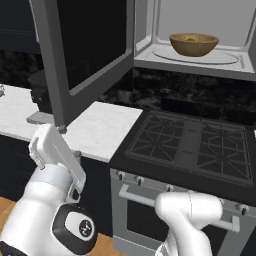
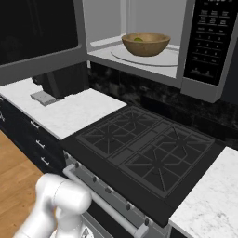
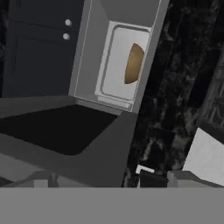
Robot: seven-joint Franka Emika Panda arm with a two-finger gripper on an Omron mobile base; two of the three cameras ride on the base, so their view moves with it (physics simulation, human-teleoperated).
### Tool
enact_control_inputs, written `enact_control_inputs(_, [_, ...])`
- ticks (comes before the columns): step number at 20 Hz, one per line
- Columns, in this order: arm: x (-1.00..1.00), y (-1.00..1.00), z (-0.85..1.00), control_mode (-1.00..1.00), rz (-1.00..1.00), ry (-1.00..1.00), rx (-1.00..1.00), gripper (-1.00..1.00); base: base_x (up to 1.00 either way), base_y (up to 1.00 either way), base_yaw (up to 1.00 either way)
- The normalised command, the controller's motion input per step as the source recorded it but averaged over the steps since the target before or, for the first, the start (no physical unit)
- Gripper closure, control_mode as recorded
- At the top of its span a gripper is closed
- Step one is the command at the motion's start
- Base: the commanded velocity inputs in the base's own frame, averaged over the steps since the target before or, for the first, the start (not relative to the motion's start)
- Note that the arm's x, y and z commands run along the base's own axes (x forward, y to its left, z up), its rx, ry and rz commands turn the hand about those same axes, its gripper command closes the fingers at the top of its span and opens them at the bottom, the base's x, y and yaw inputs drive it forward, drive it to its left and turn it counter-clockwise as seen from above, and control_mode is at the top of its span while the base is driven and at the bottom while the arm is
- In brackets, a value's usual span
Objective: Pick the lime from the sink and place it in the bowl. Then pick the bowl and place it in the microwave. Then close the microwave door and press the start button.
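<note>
The microwave [image 1: 200,61] stands open above the counter, its dark control panel [image 2: 209,37] at the right. Inside, on the glass turntable, sits the tan wooden bowl [image 1: 194,44] [image 2: 145,44] [image 3: 133,64] with the yellow-green lime [image 2: 138,39] in it. The microwave door [image 1: 85,45] [image 2: 37,37] [image 3: 57,131] is swung far out to the left. My gripper [image 1: 57,131] [image 3: 111,179] is open and holds nothing, just under the door's lower outer corner and pointing up at it. The sink is out of view.
A black gas cooktop [image 1: 190,142] [image 2: 144,146] lies below the microwave, with the oven's bar handle [image 1: 145,200] at its front. White marble counter [image 1: 100,127] [image 2: 60,114] runs to the left. A dark appliance [image 2: 60,81] stands there against the wall.
</note>
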Motion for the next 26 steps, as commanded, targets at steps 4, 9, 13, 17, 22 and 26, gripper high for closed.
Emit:
enact_control_inputs(4, [0.81,1.0,-0.53,-1.0,-0.16,-0.1,-0.02,-1.0,0.0,0.0,0.0])
enact_control_inputs(9, [0.76,0.85,-0.32,-1.0,-0.08,-0.04,0.01,-1.0,0.0,0.0,0.0])
enact_control_inputs(13, [0.78,0.64,-0.24,-1.0,-0.01,0.0,0.0,-1.0,0.0,0.0,0.0])
enact_control_inputs(17, [0.65,-0.02,0.0,-1.0,-0.06,0.0,0.02,-1.0,0.0,0.0,0.0])
enact_control_inputs(22, [0.63,-0.06,-0.07,-1.0,-0.14,-0.08,0.01,-1.0,0.0,0.0,0.0])
enact_control_inputs(26, [0.71,-0.14,0.0,-1.0,-0.17,-0.1,0.02,-1.0,0.0,0.0,0.0])
